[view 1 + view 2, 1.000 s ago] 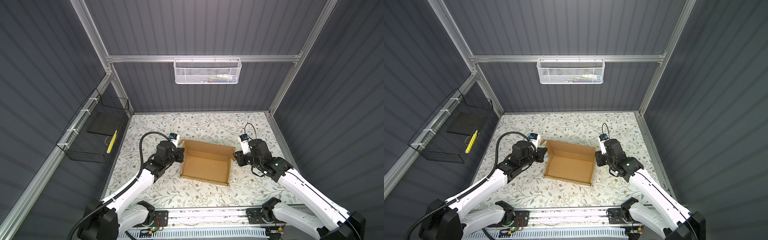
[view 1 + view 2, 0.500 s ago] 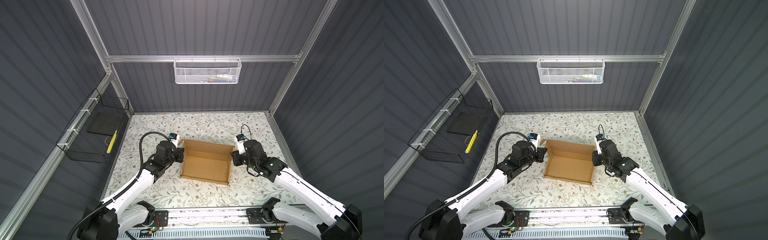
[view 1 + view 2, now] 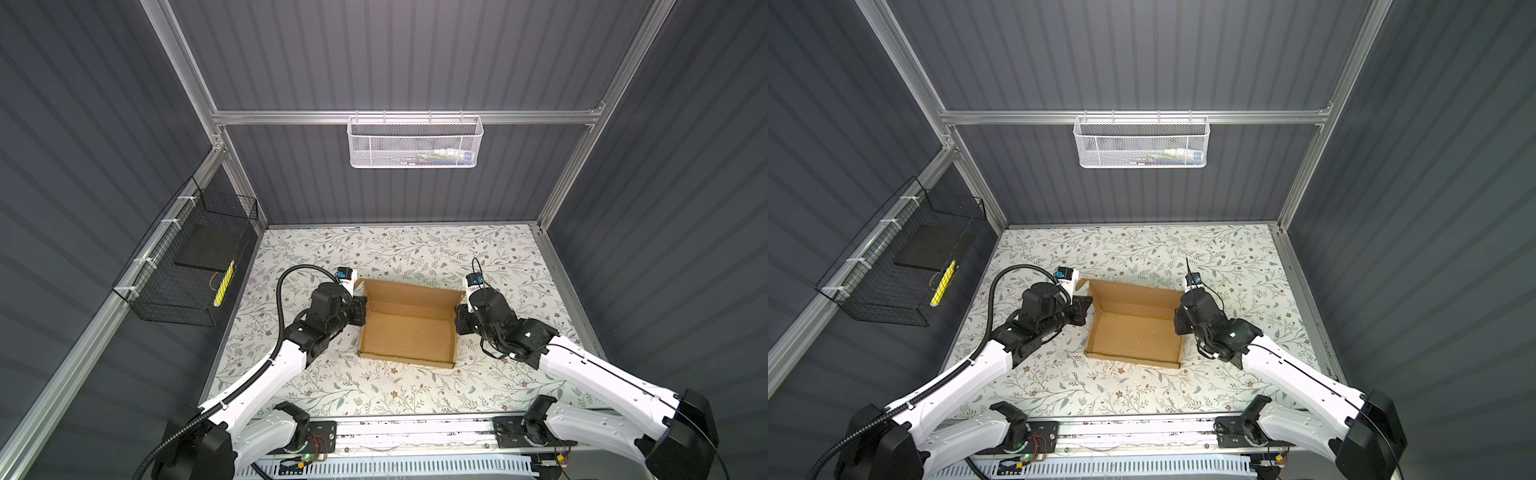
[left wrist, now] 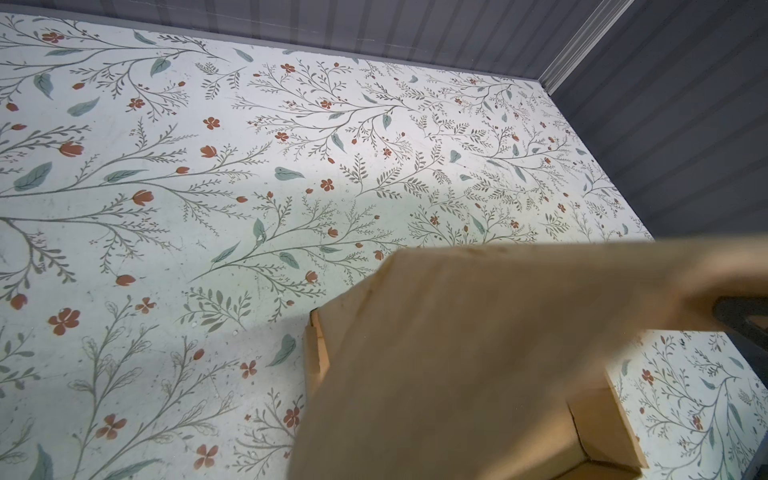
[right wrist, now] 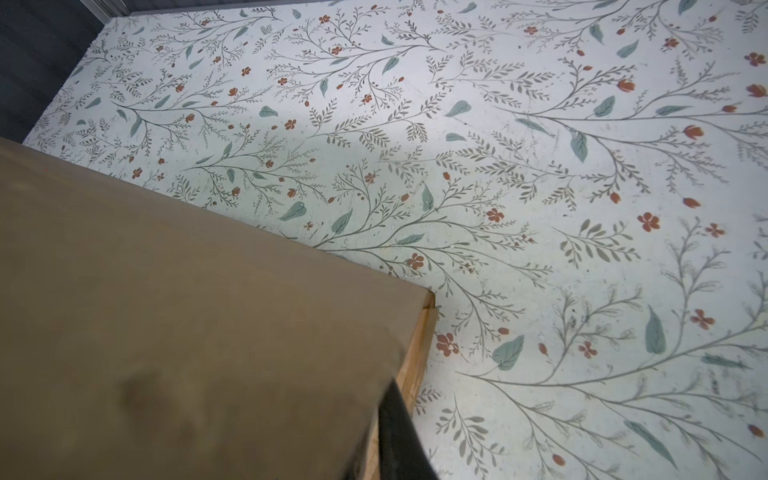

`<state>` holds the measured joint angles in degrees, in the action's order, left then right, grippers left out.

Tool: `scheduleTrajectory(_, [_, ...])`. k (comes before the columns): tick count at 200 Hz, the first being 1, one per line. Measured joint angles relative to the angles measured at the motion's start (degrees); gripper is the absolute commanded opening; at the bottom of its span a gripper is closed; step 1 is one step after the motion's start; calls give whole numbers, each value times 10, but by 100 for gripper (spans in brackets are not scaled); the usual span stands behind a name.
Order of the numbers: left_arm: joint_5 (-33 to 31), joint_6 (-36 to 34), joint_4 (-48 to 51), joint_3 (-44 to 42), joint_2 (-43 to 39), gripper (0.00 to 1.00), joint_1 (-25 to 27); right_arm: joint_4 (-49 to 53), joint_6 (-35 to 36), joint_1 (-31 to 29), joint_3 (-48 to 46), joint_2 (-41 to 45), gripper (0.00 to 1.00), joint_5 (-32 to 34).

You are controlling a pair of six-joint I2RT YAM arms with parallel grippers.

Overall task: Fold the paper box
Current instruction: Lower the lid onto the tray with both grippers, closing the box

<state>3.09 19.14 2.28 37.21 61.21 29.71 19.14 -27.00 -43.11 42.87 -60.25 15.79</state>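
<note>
The brown paper box [image 3: 407, 332] [image 3: 1133, 332] lies open at the middle of the table, side walls up and its back flap raised. My left gripper [image 3: 360, 311] [image 3: 1082, 311] is shut at the box's left wall near the back corner. In the left wrist view blurred cardboard [image 4: 478, 374] covers the jaws. My right gripper [image 3: 458, 322] [image 3: 1177, 322] holds the right wall near the back. In the right wrist view one black finger [image 5: 399, 440] lies against the outside of the cardboard [image 5: 187, 332], and the other finger is hidden.
The floral table [image 3: 415, 249] ends at dark panel walls behind and on both sides. A white mesh basket [image 3: 414, 143] hangs on the back wall and a black wire basket [image 3: 187, 266] on the left wall. A metal rail [image 3: 415, 432] carrying both arm bases runs along the front.
My right gripper moved left to the box's right wall and closed on it, and that wall now stands more upright. The left arm has not moved.
</note>
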Motion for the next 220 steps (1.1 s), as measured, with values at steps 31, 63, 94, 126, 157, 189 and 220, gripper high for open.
scheduleTrajectory(31, [0,0,3,-10,-14,0,3,-9,-14,-19,-29,14,13,17])
scheduleTrajectory(63, [0,5,5,-26,-31,0,6,-12,-26,-35,-42,26,13,34])
scheduleTrajectory(94, [-2,12,4,-46,-50,0,6,-18,-37,-54,-55,35,13,50])
scheduleTrajectory(126, [-1,21,5,-64,-70,0,6,-24,-52,-76,-69,37,13,69])
scheduleTrajectory(157, [-2,32,7,-84,-93,0,6,-29,-63,-95,-73,37,13,84])
scheduleTrajectory(189, [-3,43,7,-97,-111,0,8,-31,-71,-107,-80,37,12,97])
scheduleTrajectory(220, [-5,51,7,-110,-120,0,10,-39,-77,-117,-88,37,12,108])
